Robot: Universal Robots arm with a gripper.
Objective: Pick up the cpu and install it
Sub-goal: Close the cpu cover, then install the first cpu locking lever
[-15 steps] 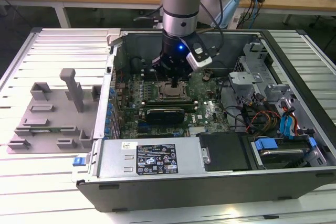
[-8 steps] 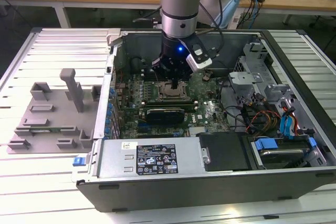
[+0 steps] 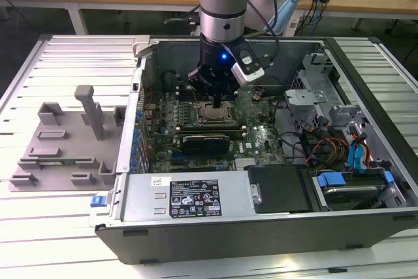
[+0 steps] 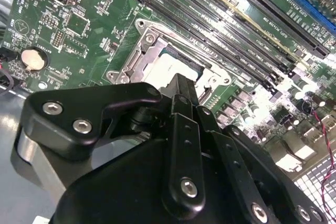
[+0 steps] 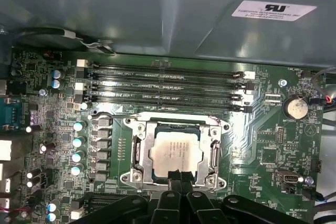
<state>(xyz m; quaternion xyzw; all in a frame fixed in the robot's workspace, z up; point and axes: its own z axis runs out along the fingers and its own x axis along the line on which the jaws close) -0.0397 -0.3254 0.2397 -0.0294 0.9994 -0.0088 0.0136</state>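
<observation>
The cpu (image 5: 176,150) lies flat inside the metal-framed socket (image 5: 137,153) on the green motherboard, its silvery top plate facing up. In the second wrist view the cpu (image 4: 169,67) shows just beyond the black fingers. My gripper (image 5: 177,174) hangs straight above the socket, fingers pressed together into one narrow tip with nothing between them. That tip (image 4: 179,83) sits over the cpu; whether it touches cannot be told. In the exterior view the gripper (image 3: 217,100) reaches down into the open computer case over the cpu (image 3: 213,112).
Memory slots (image 5: 168,85) run beside the socket. A coin battery (image 5: 295,107) sits on the board. The case wall (image 3: 196,197) carries a label. Drive bays and cables (image 3: 339,148) fill the exterior view's right. A grey fixture (image 3: 65,142) stands at its left.
</observation>
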